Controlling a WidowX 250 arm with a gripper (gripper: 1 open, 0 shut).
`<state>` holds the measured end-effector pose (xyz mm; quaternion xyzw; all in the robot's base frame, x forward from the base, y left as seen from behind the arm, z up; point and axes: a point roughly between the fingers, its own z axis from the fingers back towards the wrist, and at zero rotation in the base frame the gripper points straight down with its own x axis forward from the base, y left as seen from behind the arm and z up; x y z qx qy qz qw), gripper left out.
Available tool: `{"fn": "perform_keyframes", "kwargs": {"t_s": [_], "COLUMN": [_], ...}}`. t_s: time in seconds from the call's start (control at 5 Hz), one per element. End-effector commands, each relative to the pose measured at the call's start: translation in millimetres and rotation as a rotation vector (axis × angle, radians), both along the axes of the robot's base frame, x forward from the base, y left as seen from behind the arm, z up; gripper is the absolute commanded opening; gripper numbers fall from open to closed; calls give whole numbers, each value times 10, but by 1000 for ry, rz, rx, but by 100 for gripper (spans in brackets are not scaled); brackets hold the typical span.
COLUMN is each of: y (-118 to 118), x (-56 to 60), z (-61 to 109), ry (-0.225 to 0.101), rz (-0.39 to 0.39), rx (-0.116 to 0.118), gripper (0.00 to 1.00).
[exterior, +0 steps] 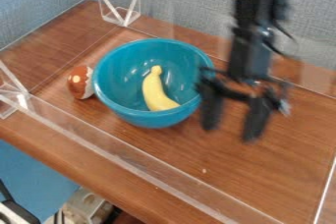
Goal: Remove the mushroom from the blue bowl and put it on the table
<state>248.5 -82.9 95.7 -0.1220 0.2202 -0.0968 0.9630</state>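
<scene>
Turquoise plastic fills the middle of your view: the blue bowl [157, 84] sits upright on the table [171, 154], and your gripper [235, 117] hangs just beside its right rim, blurred in the frame. You have the jaws spread wide, one dark finger [210, 108] close against the bowl's outer wall (touching or not, you cannot tell through the blur) and the other finger [258, 120] further from it, both tips pointing down toward the wood. Nothing sits between the jaws. Out past the near finger and across the whole bowl lies the mushroom [83, 82], resting on the tabletop against the bowl's far left side, reddish-brown cap with a pale part showing, well apart from your gripper. Inside the bowl, nearer the jaws than the mushroom is, a yellow banana [157, 89] lies along the bottom. Low clear acrylic walls [125, 159] edge the tabletop in front of the jaws and behind them
</scene>
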Motion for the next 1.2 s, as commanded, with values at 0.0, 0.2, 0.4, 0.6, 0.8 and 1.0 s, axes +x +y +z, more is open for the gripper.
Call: {"fn": "perform_keyframes", "kwargs": {"t_s": [0.0,0.2,0.4,0.6,0.8,1.0], "y": [168,278,335,437,571,635], "x": [115,99,79,189,303,338], "z": [264,263,220,193,176,204], "ry": [-97,-169,-194,-209,-229,-245], "rz": [88,111,133,152,171,222], "rx": [-19,-12,2,18,33,47], "gripper": [100,100,100,100,100,100]}}
